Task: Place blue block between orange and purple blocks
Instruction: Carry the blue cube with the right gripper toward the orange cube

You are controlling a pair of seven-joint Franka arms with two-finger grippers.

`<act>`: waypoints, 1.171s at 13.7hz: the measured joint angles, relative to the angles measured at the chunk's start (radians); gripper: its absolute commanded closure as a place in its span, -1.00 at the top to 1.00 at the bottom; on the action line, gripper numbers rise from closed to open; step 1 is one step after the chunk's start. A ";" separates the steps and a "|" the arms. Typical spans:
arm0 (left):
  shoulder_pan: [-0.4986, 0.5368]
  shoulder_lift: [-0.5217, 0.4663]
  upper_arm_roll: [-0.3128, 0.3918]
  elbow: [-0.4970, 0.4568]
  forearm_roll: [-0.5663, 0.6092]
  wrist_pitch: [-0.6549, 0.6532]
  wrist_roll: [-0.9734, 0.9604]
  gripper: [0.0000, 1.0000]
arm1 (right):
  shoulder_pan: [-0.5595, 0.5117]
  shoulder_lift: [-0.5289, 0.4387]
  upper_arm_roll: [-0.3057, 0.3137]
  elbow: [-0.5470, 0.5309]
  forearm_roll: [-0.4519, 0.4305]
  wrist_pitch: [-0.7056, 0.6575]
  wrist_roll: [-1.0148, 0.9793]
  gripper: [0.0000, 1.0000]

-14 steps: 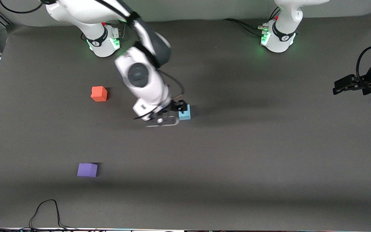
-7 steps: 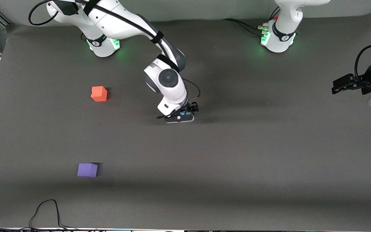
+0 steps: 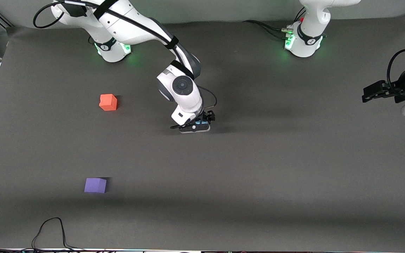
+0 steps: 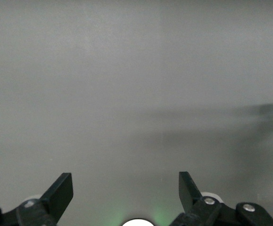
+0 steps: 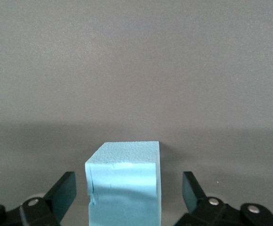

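Your right gripper point(image 3: 202, 123) straddles the blue block point(image 5: 124, 183) at mid-table, fingers apart and not touching it. Orange block point(image 3: 108, 102) and purple block point(image 3: 95, 185) sit toward the right arm's end, well apart. Your left gripper point(image 3: 371, 94) waits, fingers spread.

- Dark grey surface point(image 3: 294, 168) carries three cubes.
- Orange block point(image 3: 108, 102) lies toward the right arm's end.
- Purple block point(image 3: 95, 185) sits nearer the front camera.
- Blue block point(image 5: 124, 183) rests mid-surface.

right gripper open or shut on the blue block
Open. In the right wrist view the right gripper has its fingers either side of the blue block, with a visible gap on each side, so it is not gripped yet.
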State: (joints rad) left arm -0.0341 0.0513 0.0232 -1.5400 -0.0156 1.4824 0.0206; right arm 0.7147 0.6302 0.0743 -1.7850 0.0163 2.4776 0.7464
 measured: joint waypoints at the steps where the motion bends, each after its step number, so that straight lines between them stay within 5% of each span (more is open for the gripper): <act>1: 0.000 0.000 0.000 0.000 0.000 0.000 0.000 1.00 | 0.000 0.002 0.000 -0.004 0.000 0.005 0.000 0.70; 4: -0.001 0.000 0.000 0.000 0.000 0.000 0.000 1.00 | 0.000 0.011 0.000 -0.014 0.000 0.028 0.000 -0.14; 5: -0.001 0.000 0.000 0.000 0.000 0.000 0.000 1.00 | 0.000 0.012 0.000 -0.016 0.000 0.034 0.000 -0.23; 11: -0.007 0.000 0.000 -0.003 0.000 0.000 0.000 1.00 | -0.003 -0.012 -0.021 -0.009 0.000 -0.020 0.000 -0.28; 16: -0.007 -0.003 0.003 -0.003 0.011 0.000 0.005 1.00 | -0.053 -0.267 -0.191 0.006 0.022 -0.334 -0.166 -0.28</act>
State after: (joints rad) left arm -0.0414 0.0486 0.0258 -1.5434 -0.0046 1.4824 0.0258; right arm 0.6616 0.3630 -0.1164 -1.7786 0.0383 2.1434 0.5801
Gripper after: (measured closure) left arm 0.000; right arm 0.471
